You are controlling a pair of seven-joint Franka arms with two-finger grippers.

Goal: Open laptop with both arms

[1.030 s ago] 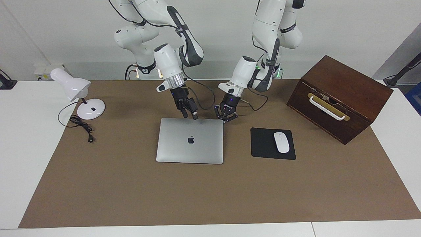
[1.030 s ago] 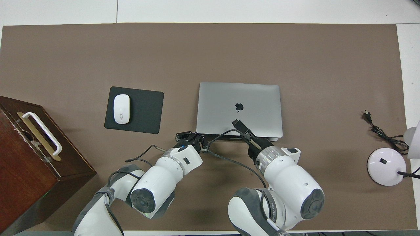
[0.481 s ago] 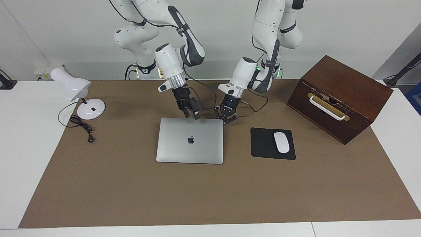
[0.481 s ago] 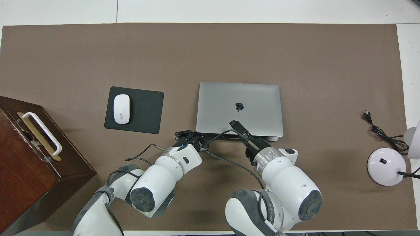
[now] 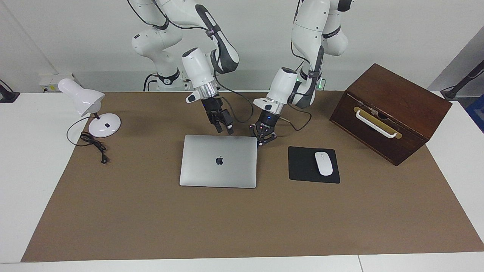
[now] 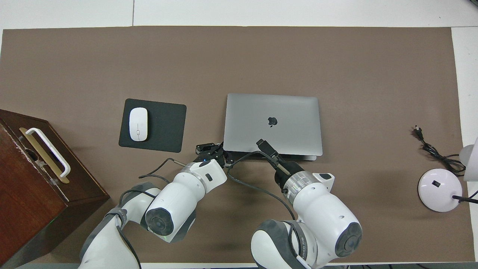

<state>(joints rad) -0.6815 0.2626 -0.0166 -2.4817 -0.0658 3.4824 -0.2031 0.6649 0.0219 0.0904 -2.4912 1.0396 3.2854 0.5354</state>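
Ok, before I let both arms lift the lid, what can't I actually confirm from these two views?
- Whether the left gripper touches the laptop: too small in the facing view; its own wrist covers it in the overhead view.
- Whether the right gripper touches the lid: raised, unclear in both.
- The laptop's edge nearest the robots: arms and cables cover part of it overhead.
- Lamp head: cut off by the overhead frame edge.

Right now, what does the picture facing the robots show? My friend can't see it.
A slightly open silver laptop lies flat on a brown mat, and two white robot arms reach down to its edge nearest them. The right tool is over that edge; the left tool is at its corner. A mouse rests on a black pad beside it.
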